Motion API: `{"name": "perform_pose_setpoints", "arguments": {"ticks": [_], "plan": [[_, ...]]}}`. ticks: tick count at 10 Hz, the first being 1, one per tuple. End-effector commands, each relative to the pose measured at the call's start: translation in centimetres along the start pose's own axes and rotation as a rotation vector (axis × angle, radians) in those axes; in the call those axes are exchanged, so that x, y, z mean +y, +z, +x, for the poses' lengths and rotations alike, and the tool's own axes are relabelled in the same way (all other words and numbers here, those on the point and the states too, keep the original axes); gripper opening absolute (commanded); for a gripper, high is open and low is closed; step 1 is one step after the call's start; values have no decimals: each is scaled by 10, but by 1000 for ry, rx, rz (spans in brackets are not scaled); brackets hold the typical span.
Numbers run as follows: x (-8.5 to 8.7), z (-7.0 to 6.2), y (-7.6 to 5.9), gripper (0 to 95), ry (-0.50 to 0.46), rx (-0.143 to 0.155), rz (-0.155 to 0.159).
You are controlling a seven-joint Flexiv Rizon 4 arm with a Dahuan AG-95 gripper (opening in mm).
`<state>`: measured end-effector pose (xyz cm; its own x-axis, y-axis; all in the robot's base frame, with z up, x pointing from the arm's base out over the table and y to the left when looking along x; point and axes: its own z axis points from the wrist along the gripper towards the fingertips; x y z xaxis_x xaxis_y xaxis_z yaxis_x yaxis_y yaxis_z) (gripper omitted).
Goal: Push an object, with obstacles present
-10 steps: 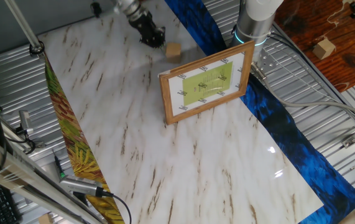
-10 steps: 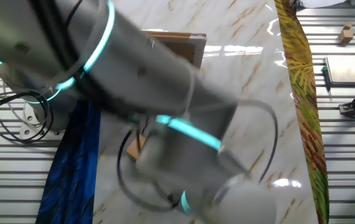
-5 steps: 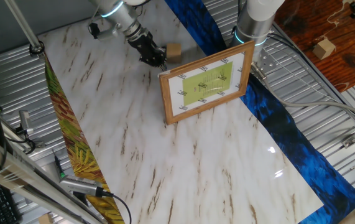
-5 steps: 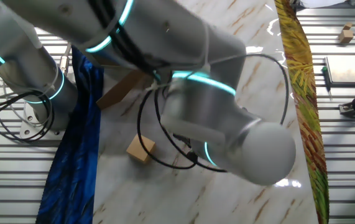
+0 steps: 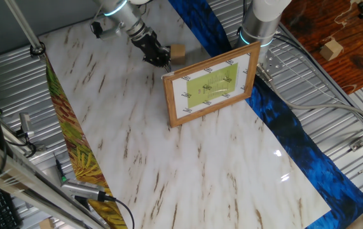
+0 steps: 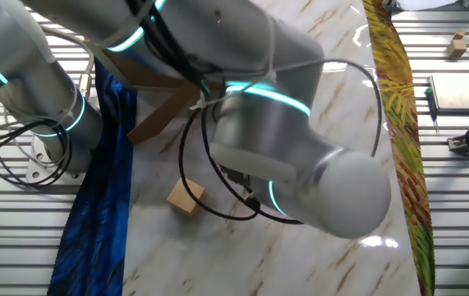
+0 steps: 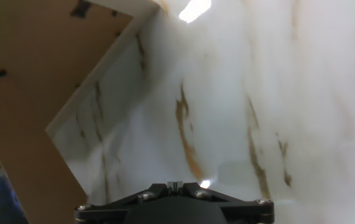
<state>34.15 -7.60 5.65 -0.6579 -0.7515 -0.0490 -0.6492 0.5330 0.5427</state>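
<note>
The gripper (image 5: 161,61) hangs low over the table (image 5: 187,159), behind the frame (image 5: 212,84) near the frame's end farther from the arm's base (image 5: 257,25). Its dark fingers read as one lump, and the hand view shows them closed, with the tips together. The block (image 5: 177,52) lies on the table behind the frame too, near that same end and just beside the gripper; whether they touch I cannot tell. In the other fixed view the block (image 6: 186,198) lies apart from the frame's brown back (image 6: 162,115), with the arm (image 6: 291,164) filling the middle. The frame stands on edge. A blue cloth (image 5: 276,121) runs along the table past the frame's base-side end. A leaf cloth (image 5: 73,140) lies along the opposite edge, well apart from the frame.
</note>
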Motion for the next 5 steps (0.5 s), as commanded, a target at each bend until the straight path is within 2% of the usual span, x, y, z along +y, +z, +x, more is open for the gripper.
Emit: {"name": "perform_pose_setpoints", "arguments": {"ticks": [1, 5], "plan": [[-1, 1, 1, 0, -2, -2, -2], [-4, 8, -2, 0, -7, -2, -3]]}}
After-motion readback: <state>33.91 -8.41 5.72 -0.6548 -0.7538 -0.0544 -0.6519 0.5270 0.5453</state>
